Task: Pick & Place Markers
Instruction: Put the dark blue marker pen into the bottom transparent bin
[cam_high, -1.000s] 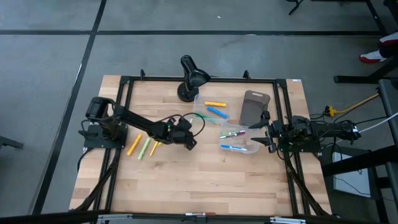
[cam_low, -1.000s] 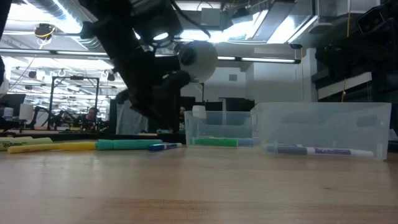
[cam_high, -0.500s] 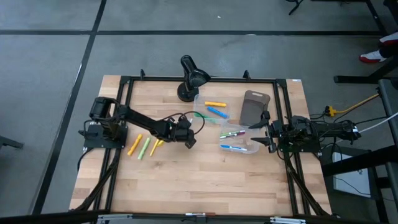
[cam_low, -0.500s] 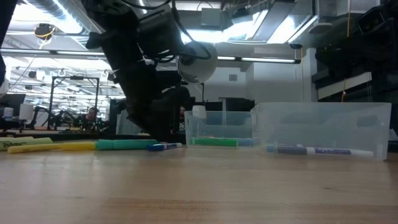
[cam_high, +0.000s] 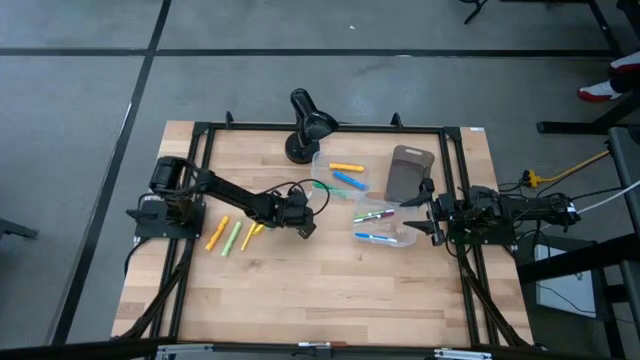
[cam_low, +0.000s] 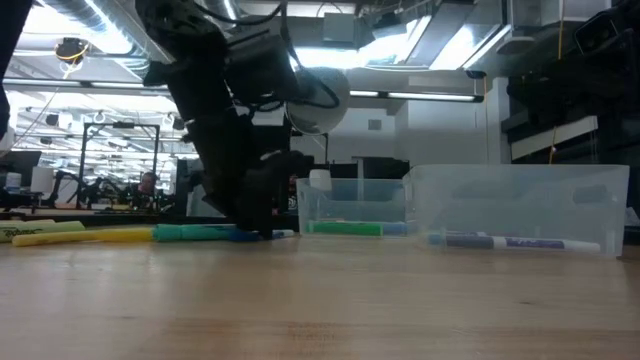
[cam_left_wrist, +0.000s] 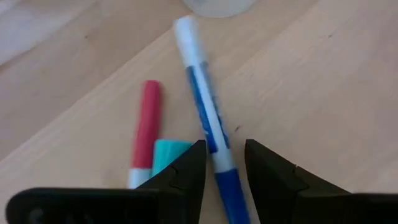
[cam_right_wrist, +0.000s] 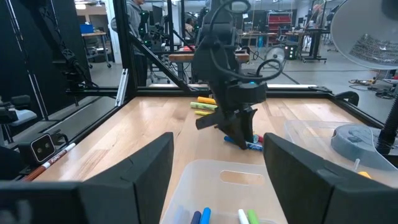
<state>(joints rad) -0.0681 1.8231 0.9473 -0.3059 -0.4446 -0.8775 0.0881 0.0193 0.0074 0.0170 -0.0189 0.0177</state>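
**Near desk centre: blue marker straddled, neighbours crowding the grasp**

At desk centre, left claw (cam_high: 303, 226) down on the wood, spread apart either side of a blue marker (cam_left_wrist: 208, 134), not yet clenched on it. Lies flat on the desk, just at 8 o'clock of the clear bins (cam_high: 340, 180), white tip toward them. Pressed close at its side: a red marker (cam_left_wrist: 144, 134) and a teal marker (cam_left_wrist: 166, 152), the teal end almost under one finger (cam_left_wrist: 186, 171).

Likely trouble from here:
- Closing now could trap the teal end with the blue barrel, dragging two out or tipping the blue one askew.
- Grip sits toward the dark end rather than mid-barrel, so could pivot and droop on lifting, then catch a bin wall.
- Fingers scraping the desk could roll the round barrel away before contact.

Further markers left at 9 o'clock: yellow (cam_high: 215, 233), green (cam_high: 232, 238). Several already in the bins.

Right claw (cam_high: 428, 213) parked at 3 o'clock beside the bins, spread wide, holding nothing.
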